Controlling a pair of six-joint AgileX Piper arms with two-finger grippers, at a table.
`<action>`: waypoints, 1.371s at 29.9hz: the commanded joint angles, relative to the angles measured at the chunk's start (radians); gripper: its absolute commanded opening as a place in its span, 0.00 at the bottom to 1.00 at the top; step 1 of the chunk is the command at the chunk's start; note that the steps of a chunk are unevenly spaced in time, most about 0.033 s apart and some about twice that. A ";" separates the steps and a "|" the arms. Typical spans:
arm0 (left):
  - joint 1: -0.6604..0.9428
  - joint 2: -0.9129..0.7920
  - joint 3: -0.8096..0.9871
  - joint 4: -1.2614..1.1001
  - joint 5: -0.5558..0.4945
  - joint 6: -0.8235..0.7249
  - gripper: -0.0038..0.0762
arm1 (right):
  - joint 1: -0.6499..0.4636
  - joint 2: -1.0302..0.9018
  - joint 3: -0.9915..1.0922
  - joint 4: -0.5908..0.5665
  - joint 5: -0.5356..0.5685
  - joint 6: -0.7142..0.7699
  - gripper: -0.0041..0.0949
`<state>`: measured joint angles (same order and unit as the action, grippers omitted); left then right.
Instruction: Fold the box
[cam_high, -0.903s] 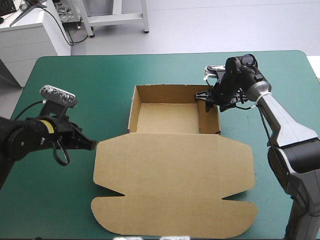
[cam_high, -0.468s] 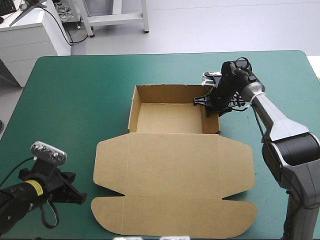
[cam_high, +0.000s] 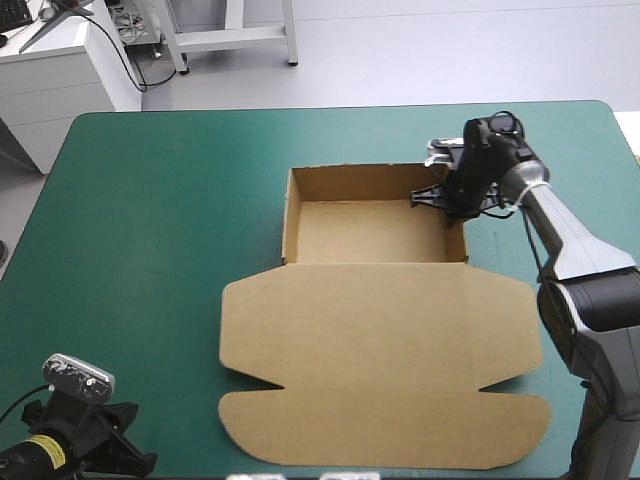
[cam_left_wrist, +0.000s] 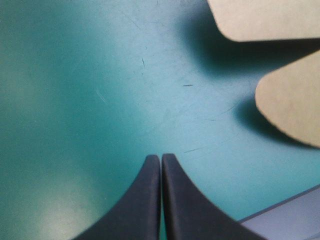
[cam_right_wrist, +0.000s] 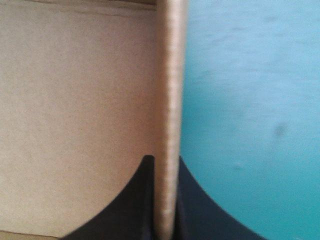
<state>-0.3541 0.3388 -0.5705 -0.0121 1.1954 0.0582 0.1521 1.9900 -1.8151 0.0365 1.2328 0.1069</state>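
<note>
The brown box, an open tray at frame centre, may skew or crease if the right gripper, clamped on its right wall, tugs unaided, the left gripper resting closed and empty lower left.

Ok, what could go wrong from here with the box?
1. The right gripper pinches only the tray's right wall; a pull could bend it or drag the box askew.
2. The left gripper is shut over bare teal-green cover near the corner flaps, so nothing steadies the flat lid.
</note>
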 joint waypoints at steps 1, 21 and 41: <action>-0.003 -0.014 -0.020 0.001 -0.043 -0.007 0.04 | -0.117 -0.124 -0.029 -0.105 0.020 -0.055 0.02; -0.003 -0.016 -0.018 0.001 -0.041 -0.007 0.04 | -0.713 -0.170 -0.029 -0.086 0.018 -0.107 0.03; -0.003 -0.016 -0.018 0.001 0.003 -0.007 0.04 | -0.713 -0.195 -0.027 -0.125 0.018 -0.054 0.42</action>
<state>-0.3541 0.3112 -0.5650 -0.0090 1.2244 0.0582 -0.5538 1.8706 -1.8151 -0.0543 1.2406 0.0497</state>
